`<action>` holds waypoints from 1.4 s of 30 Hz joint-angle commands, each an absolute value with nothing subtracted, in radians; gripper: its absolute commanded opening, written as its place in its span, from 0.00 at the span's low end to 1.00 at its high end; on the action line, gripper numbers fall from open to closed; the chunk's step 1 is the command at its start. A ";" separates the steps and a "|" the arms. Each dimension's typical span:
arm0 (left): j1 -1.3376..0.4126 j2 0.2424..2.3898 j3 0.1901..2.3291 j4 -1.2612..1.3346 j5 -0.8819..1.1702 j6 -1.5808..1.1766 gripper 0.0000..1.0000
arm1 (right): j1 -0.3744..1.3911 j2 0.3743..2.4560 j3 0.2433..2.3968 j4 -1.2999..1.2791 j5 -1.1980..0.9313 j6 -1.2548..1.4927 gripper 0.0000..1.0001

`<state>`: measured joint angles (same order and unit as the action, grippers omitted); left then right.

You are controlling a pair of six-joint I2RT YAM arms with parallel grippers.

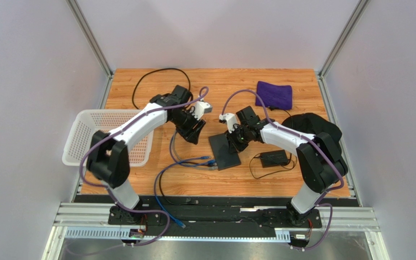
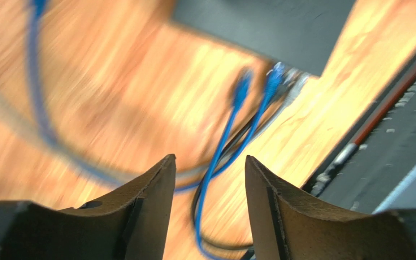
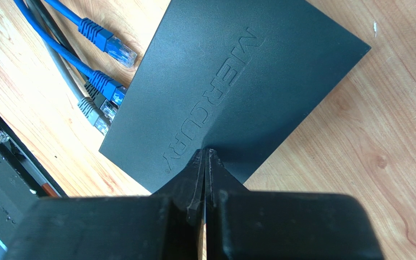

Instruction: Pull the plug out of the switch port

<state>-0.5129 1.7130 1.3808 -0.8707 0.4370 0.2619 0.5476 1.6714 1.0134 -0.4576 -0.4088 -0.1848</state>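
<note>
Probably best pinching that stiff, clipped plug [image 3: 107, 86] by its boot with the half-open, empty left gripper [image 2: 209, 160]; shut right gripper [image 3: 205, 154] down on switch [image 3: 248, 70].

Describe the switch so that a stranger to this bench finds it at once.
On the wooden table, look at the middle, below the shut right gripper. The switch is the flat matte-black box there. Unlike the smaller black power brick to its right, it bears embossed MERCURY lettering and has blue and grey cables at one edge.
</note>
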 commanded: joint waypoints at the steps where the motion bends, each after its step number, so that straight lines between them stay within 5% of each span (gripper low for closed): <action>1: -0.512 1.579 1.203 -0.890 0.160 0.235 0.60 | 0.552 1.663 0.997 -0.462 -0.376 -0.198 0.01; 14: -0.497 1.450 0.940 -0.861 0.003 0.368 0.54 | 0.554 1.672 1.006 -0.462 -0.377 -0.190 0.00; 42: -0.505 1.595 1.012 -0.894 0.149 0.367 0.34 | 0.565 1.704 1.029 -0.460 -0.371 -0.196 0.00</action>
